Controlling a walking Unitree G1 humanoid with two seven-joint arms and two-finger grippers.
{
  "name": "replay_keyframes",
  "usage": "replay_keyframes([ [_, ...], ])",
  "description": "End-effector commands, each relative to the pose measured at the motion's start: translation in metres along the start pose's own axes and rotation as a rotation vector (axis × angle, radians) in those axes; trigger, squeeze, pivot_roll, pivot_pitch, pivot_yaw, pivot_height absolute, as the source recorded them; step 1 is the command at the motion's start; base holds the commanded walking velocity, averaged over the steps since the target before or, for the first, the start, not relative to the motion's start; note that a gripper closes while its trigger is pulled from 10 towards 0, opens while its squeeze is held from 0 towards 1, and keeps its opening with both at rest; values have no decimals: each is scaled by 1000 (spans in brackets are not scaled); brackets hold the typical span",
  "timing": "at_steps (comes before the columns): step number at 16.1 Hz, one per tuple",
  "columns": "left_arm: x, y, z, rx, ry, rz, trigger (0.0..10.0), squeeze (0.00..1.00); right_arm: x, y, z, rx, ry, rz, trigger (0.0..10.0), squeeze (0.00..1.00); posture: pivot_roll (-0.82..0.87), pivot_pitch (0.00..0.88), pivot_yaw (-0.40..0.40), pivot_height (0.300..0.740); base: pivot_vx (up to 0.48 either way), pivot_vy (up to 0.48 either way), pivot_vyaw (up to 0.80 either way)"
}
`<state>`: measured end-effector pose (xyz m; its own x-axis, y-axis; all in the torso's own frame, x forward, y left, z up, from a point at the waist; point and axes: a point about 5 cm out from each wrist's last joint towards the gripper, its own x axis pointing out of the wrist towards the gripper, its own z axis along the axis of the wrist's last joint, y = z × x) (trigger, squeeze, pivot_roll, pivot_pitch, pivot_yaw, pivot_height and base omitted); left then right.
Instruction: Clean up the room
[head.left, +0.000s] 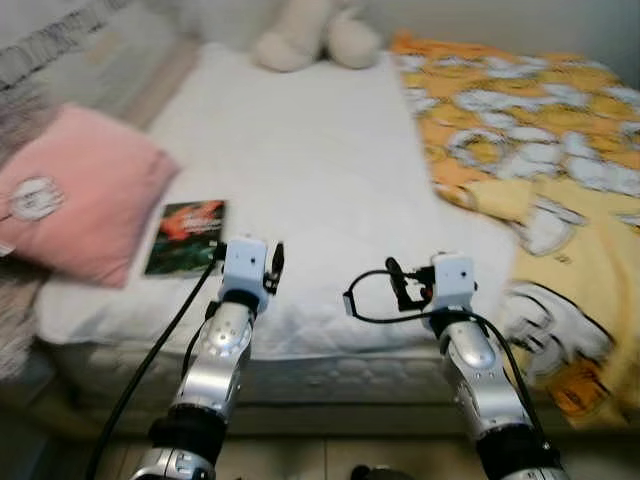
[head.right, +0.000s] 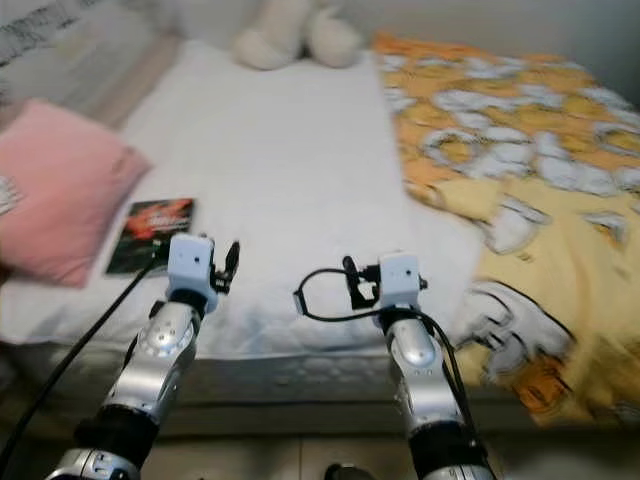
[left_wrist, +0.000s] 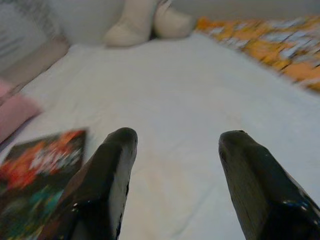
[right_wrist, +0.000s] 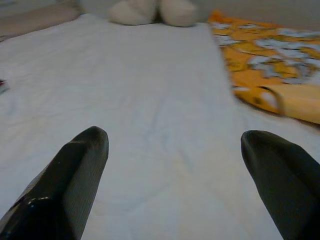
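A bed with a white sheet (head.left: 320, 160) lies before me. On its left part rest a pink pillow (head.left: 80, 190) and, beside it, a book with a dark cover and red artwork (head.left: 187, 236). A rumpled orange and yellow blanket (head.left: 530, 130) covers the right side and hangs over the front edge. A cream plush toy (head.left: 315, 35) sits at the far end. My left gripper (left_wrist: 179, 140) hovers open over the sheet just right of the book (left_wrist: 35, 175). My right gripper (right_wrist: 175, 136) is open over bare sheet near the front edge, left of the blanket (right_wrist: 270, 65).
The mattress's front edge (head.left: 330, 375) runs just under both wrists. A patterned grey fabric (head.left: 40, 50) lies along the bed's far left side. Black cables trail from both arms.
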<state>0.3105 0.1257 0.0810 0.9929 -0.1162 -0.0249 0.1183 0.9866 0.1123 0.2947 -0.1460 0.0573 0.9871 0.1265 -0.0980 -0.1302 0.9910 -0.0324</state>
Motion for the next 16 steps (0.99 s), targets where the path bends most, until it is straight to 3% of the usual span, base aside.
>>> replay_keyframes([
  [1, 2, 1, 5, -2, -14, 4, 10000, 1000, 3, -2, 9, 3, -49, -15, 10000, 0, 12, 0, 20, 740, 0, 0, -656],
  [3, 1, -7, 7, 11, -43, -61, 10000, 1000, 4, -6, 14, 8, -74, -30, 10000, 0, 3, 0, 23, 740, 0, 0, -659],
  [8, 3, -7, 0, 39, 1, -59, 10000, 1000, -3, -12, 6, 24, -61, -58, 10000, 0, -2, 0, 21, 740, 0, 0, -733],
  [10, 1, 0, -7, 2, 35, -30, 10000, 1000, -7, -13, 3, 51, -55, -61, 10000, 0, -3, 0, 13, 740, 0, 0, -731],
  [12, -3, 14, -24, -169, 134, 70, 10000, 1000, -10, -16, 2, 123, -73, -82, 10000, 0, -4, 0, 13, 740, 0, 0, -725],
  [13, -10, 22, -32, -213, 160, 99, 10000, 1000, -10, -19, 3, 136, -78, -92, 10000, 0, -3, 0, 12, 740, 0, 0, -700],
  [15, -20, 28, -34, -122, 133, 78, 10000, 988, -11, -22, 4, 84, -81, -83, 10000, 0, 6, 0, 9, 740, 0, 0, -700],
  [16, -19, 28, -28, -35, 98, 63, 10000, 0, -10, -22, 2, 33, -67, -72, 10000, 0, 9, 0, 11, 740, 0, 0, -700],
])
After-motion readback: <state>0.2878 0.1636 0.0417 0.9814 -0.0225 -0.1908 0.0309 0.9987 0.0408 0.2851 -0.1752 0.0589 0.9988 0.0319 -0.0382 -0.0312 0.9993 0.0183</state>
